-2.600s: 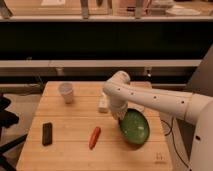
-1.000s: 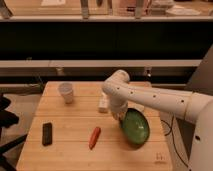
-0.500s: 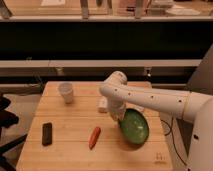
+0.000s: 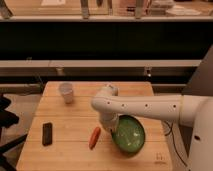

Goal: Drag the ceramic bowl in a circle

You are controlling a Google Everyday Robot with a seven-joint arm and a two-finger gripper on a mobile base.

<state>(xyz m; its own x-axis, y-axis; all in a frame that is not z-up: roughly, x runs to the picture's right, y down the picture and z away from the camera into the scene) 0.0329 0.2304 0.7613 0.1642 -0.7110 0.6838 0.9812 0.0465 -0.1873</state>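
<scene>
The ceramic bowl (image 4: 130, 135) is wide, shallow and glossy green, and it sits on the front right part of the wooden table (image 4: 70, 117). My white arm reaches in from the right. My gripper (image 4: 111, 128) points down at the bowl's left rim, at the rim or just inside it. The wrist hides the contact point.
A small white cup (image 4: 66, 92) stands at the back left. An orange carrot-like object (image 4: 94, 138) lies just left of the bowl, close to my gripper. A black rectangular object (image 4: 47, 134) lies at the front left. A dark shelf unit runs behind the table.
The bowl and my gripper have shifted a little to the left and toward the table's front edge, closer to the orange object. The other things have not moved.
</scene>
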